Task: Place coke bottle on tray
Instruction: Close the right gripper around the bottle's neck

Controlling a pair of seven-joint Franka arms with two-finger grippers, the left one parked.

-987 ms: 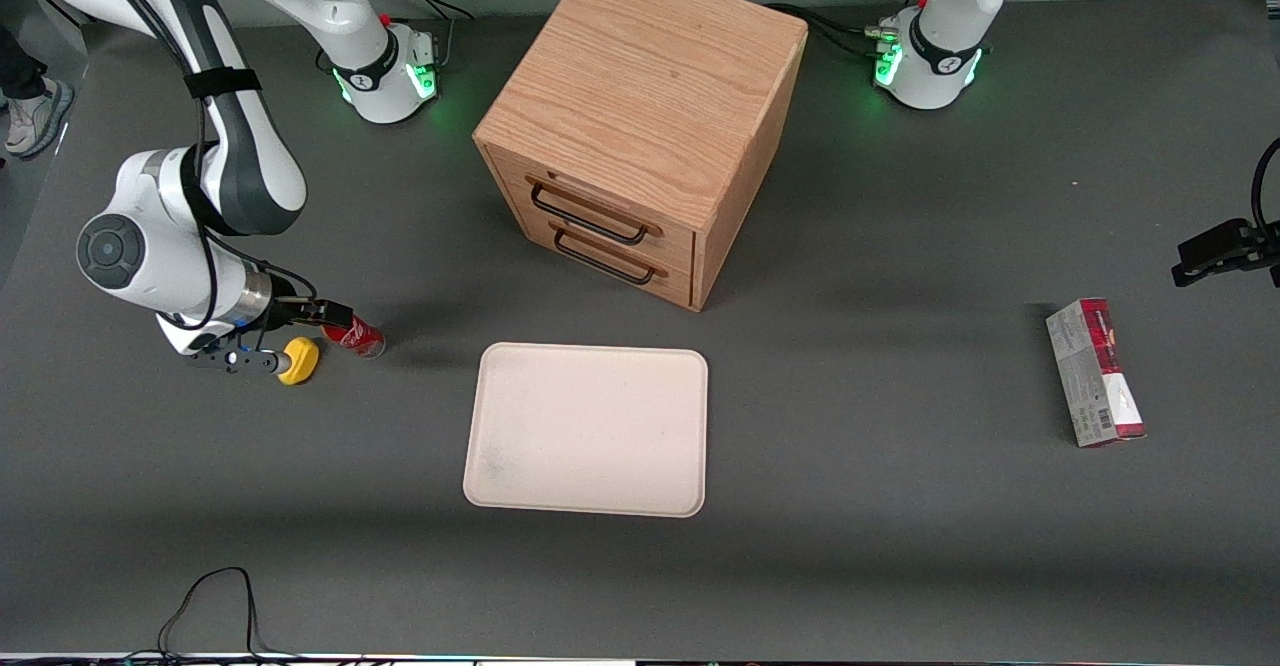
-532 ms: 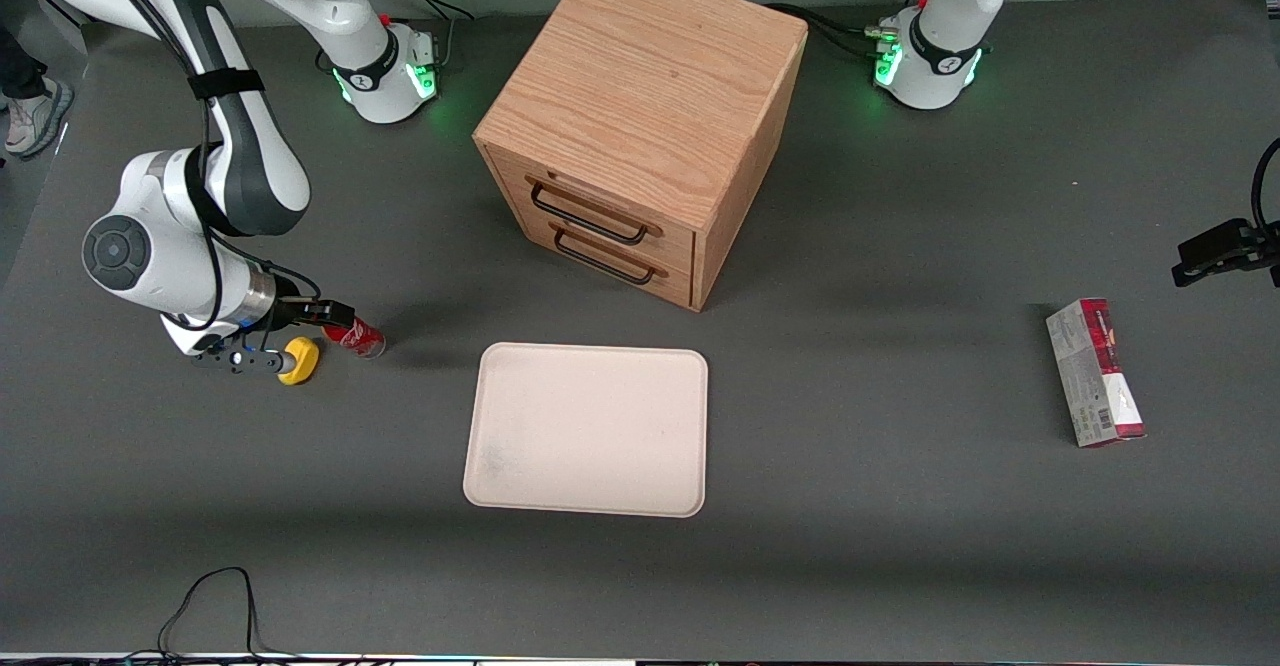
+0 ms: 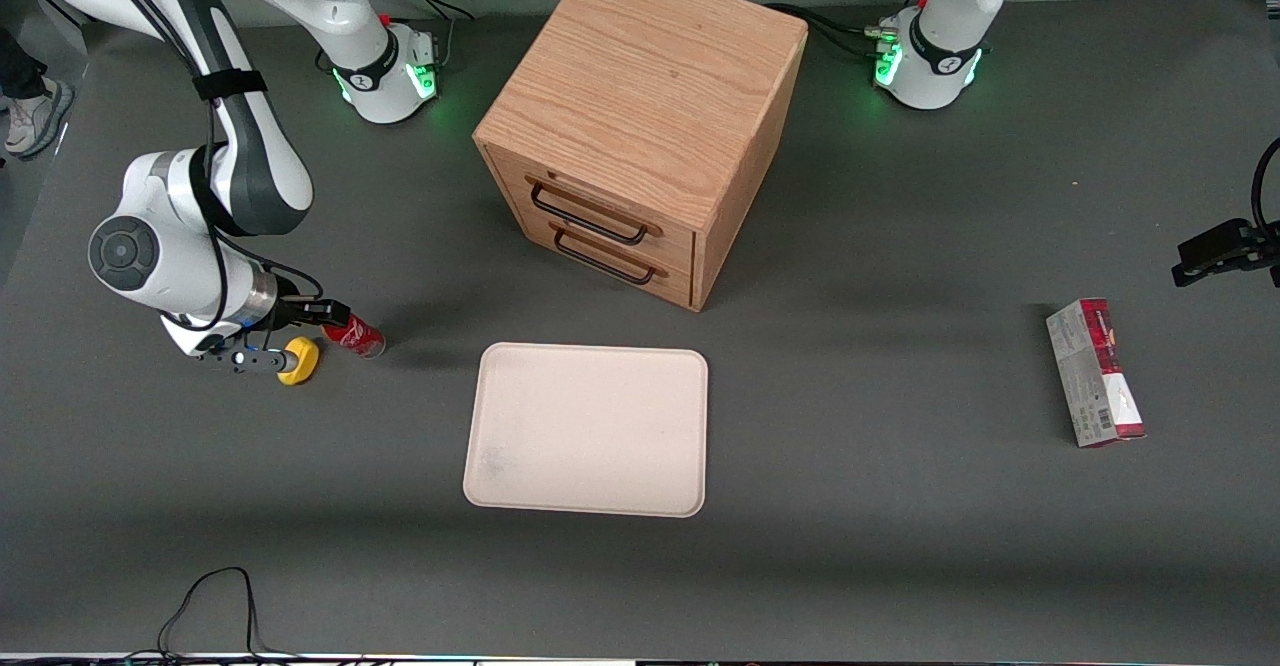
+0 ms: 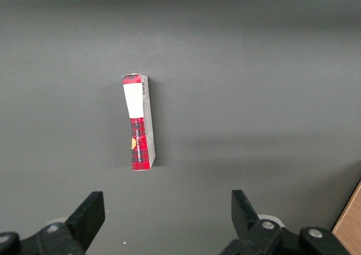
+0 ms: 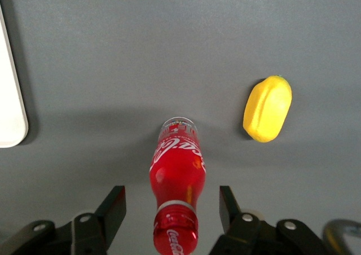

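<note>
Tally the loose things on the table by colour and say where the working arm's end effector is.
Red: 2, coke bottle, carton
Yellow: 1, lemon-shaped object
Cream-pink: 1, tray
Wood: 1, drawer cabinet
Total: 5
End effector: open, fingers either side of the standing bottle.

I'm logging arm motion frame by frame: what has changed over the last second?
The right arm's gripper began closing astride the standing coke bottle, its cap between the fingers. Nothing was grasped or released. Bottle, yellow lemon-shaped object, tray, drawer cabinet and carton stayed put.
</note>
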